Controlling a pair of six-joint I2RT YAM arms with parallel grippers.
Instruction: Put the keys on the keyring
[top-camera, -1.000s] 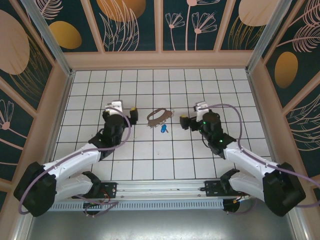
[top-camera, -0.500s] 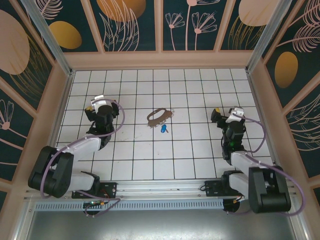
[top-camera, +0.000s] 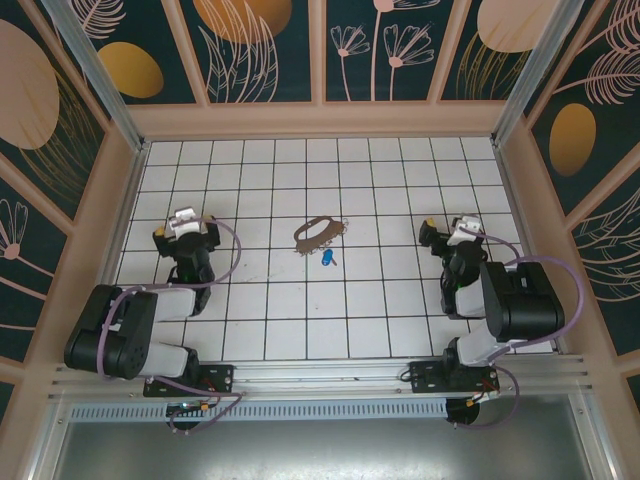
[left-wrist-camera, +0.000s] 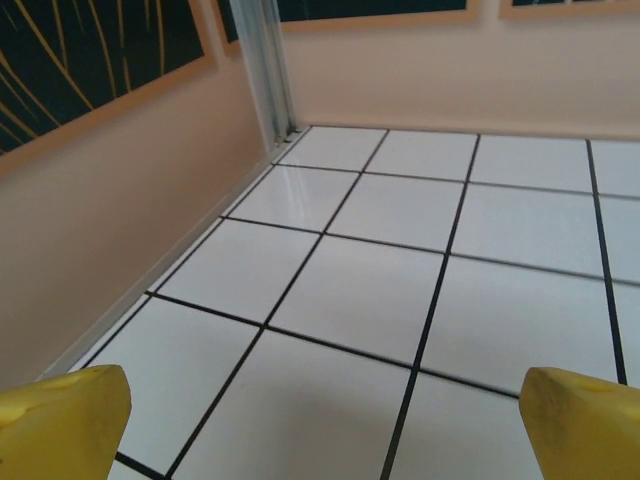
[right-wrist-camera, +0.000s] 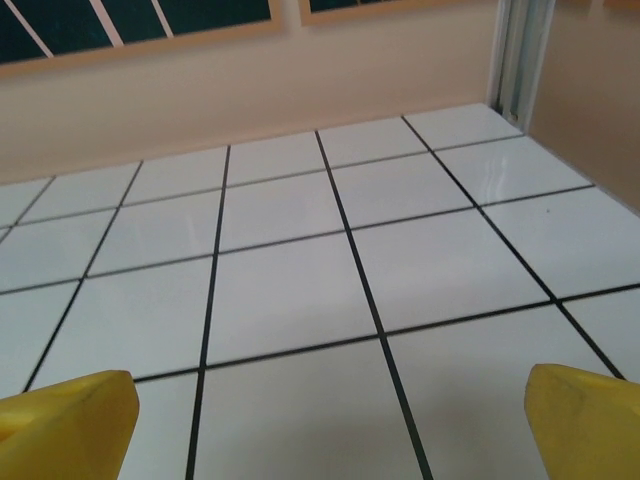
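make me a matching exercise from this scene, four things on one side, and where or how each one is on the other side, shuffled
Things:
1. keys
2. keyring
3. left gripper
4. right gripper

Descriptions:
a. brown strap loop near the middle of the tiled floor
b. open, over the left side of the floor
c. bright blue, lying loose just below the loop in the top view
d. open, over the right side of the floor

Pairs: 1-c, 2-a, 3-b, 4-d
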